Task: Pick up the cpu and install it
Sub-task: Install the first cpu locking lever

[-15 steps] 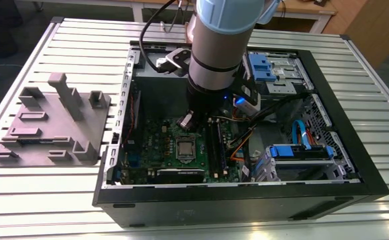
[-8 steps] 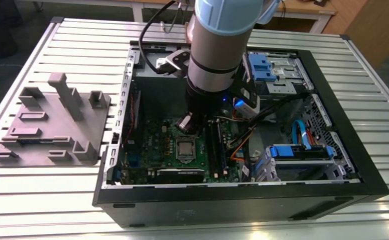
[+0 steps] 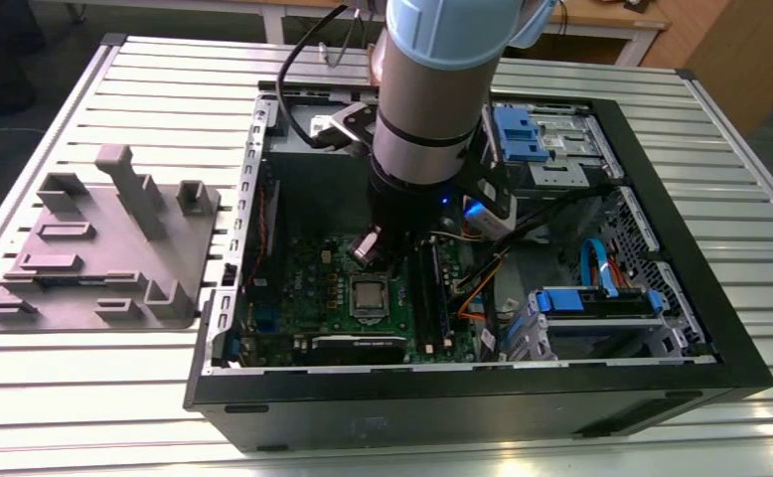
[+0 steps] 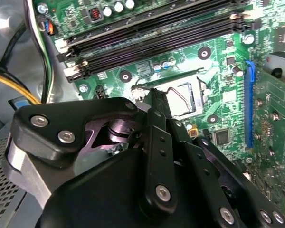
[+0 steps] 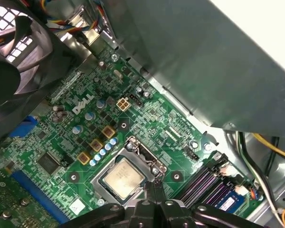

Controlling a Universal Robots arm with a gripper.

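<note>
Vertically, the arm [image 3: 426,89] reaches down into the open computer case [image 3: 493,407] — jaws together, empty (just beside the socketed cpu [image 5: 124,176]).

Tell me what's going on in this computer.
A grey robot arm reaches down into an open black computer case lying on a slatted metal table. Its pincer hangs close over the green circuit board, shut and holding nothing. The small square silver-topped cpu already sits in its metal-framed socket, right by the pincer's tips. A grey plastic tray with raised blocks lies outside the case, on the exterior view's left.
</note>
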